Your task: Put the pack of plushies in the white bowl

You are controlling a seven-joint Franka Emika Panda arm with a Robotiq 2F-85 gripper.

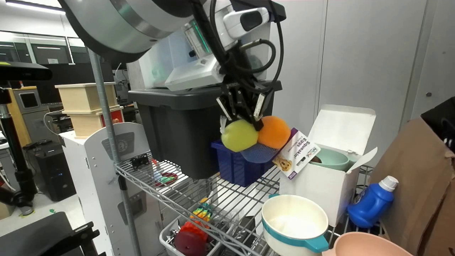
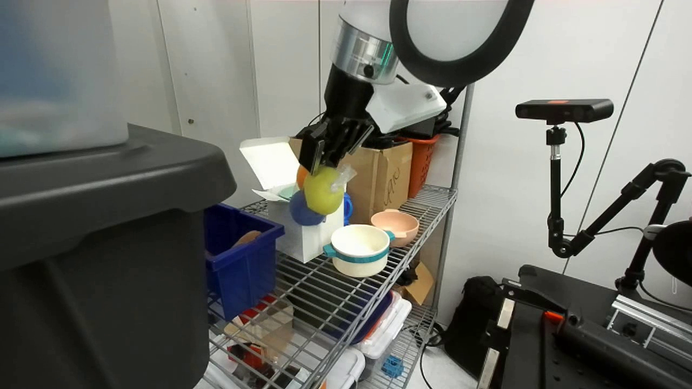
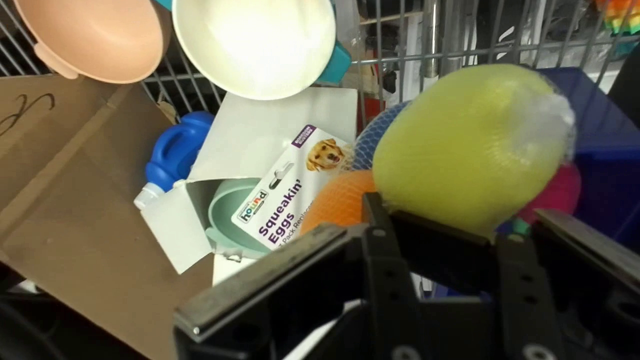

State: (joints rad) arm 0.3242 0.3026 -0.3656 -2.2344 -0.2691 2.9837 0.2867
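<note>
Jaws: clamped on the pack of plushies [image 1: 262,140], tips set between the yellow toy [image 1: 239,136] and the orange toy [image 1: 274,132]; in an exterior view they point toward 6 o'clock.
Pack of plushies: suspended above the counter [image 2: 324,294], outside the white bowl [image 1: 295,218] and apart from it.
Blue toy [image 1: 260,153]: part of the same pack; at 7 o'clock from the orange toy in an exterior view.
Card [image 3: 280,197]: joined to the pack, printed "Squeakin' Eggs"; at 9 o'clock from the yellow toy in the wrist view.
White bowl: upright on the counter, mouth up, fitted with teal handles [image 1: 317,243]; at 5 o'clock from the pack in both exterior views, at 10 o'clock in the wrist view.
Pinkish bowl [image 2: 396,227]: upright, just beside the white bowl, at its 2 o'clock side in an exterior view; contact between the two cannot be told.
White box [image 2: 319,237]: lid [image 2: 270,162] raised; standing at 10 o'clock from the white bowl in an exterior view.
Pale green bowl [image 1: 332,160]: seated inside the white box.
Dark blue bin [image 2: 246,283]: on the counter, between 7 and 8 o'clock from the pack in an exterior view.
Blue bottle [image 1: 371,204]: white-capped and tilted, at 3 o'clock from the white box in an exterior view.
</note>
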